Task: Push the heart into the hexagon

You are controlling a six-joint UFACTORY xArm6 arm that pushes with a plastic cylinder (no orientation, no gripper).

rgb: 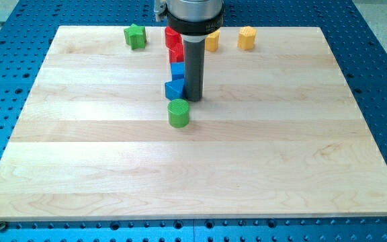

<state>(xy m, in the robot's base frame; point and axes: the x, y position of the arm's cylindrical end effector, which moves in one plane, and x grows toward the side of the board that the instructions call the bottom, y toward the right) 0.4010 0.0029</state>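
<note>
Lying on the blue perforated bench [19, 27], a pale wooden board [193, 175], wide and bare below my tip, with open room to either side of it. Standing on the board, the dark rod [195, 67], with my tip [194, 99] down just right of a blue block [174, 88]; no pincer fitted, so nothing to open, close or hold. Lined up above and left of my tip: another blue block [177, 69], then two red blocks [174, 42]. Just below-left of my tip, a green cylinder [178, 112]; far up-left, a green star [135, 36]. Up and right of my tip, near the board's top edge, a yellow block [213, 42], half hidden by the rod and probably the heart; farther right, the yellow hexagon [246, 38], apart from it. Best done by swinging up between the red blocks and the heart, then pushing straight right, parallel to the top edge, gently enough to send neither yellow piece off the board.
</note>
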